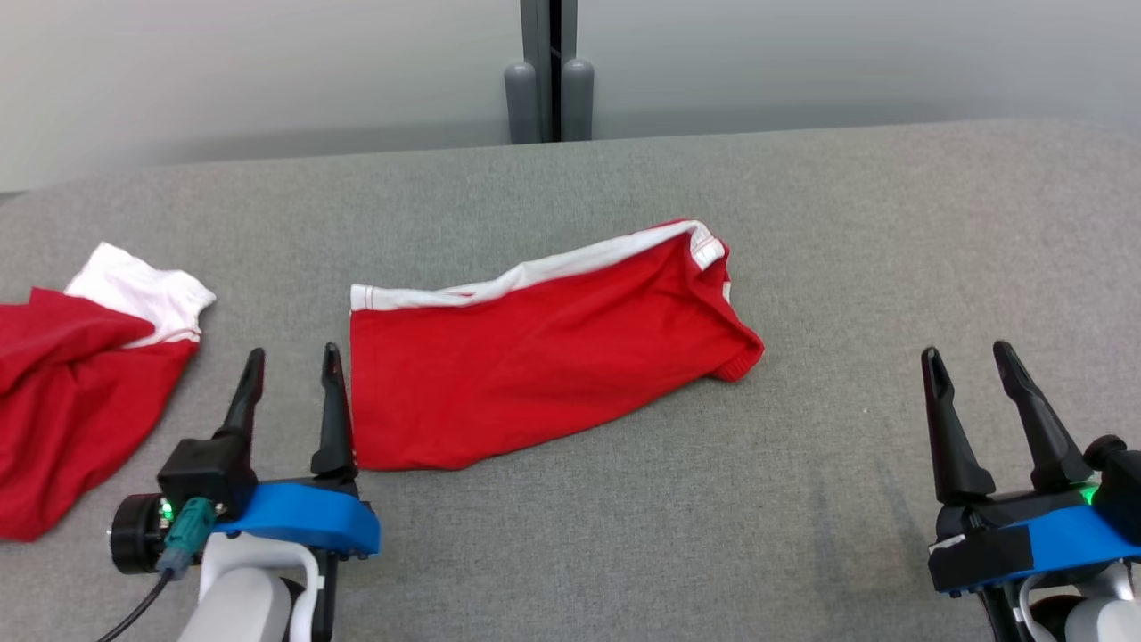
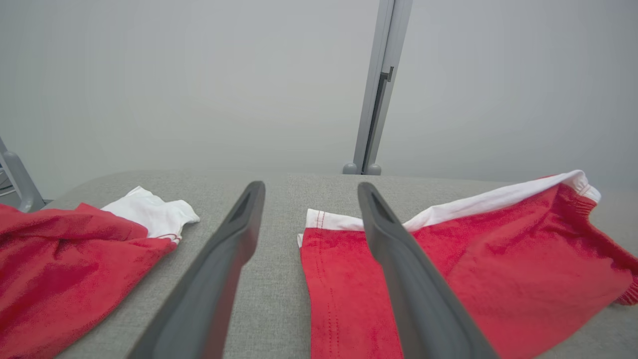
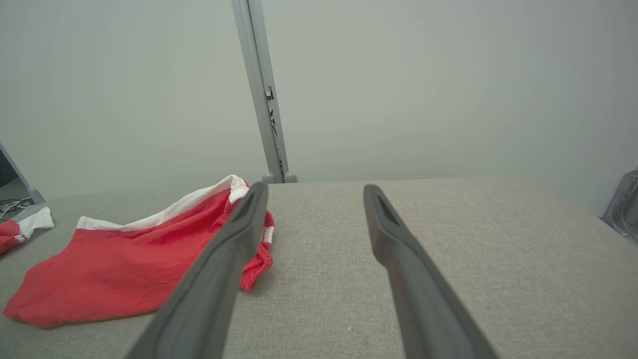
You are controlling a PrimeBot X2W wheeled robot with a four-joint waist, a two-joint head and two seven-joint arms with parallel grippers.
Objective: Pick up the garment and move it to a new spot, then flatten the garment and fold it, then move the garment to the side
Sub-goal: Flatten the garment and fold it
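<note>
A red garment [image 1: 535, 352] with a white band along its far edge lies folded and flat in the middle of the grey table; it also shows as the red garment [image 2: 498, 269] and the red garment [image 3: 124, 269]. My left gripper [image 1: 292, 357] stands open just off the garment's left edge, nothing between its fingers [image 2: 219, 264]. My right gripper [image 1: 967, 357] is open too, well to the right of the garment over bare table, with its fingers [image 3: 398, 249] empty.
A second red and white piece of clothing [image 1: 80, 392] lies crumpled at the table's left edge, seen also as that piece [image 2: 65, 254]. A grey upright post [image 1: 548, 71] stands behind the table [image 1: 802, 499]. Bare grey surface stretches right of the garment.
</note>
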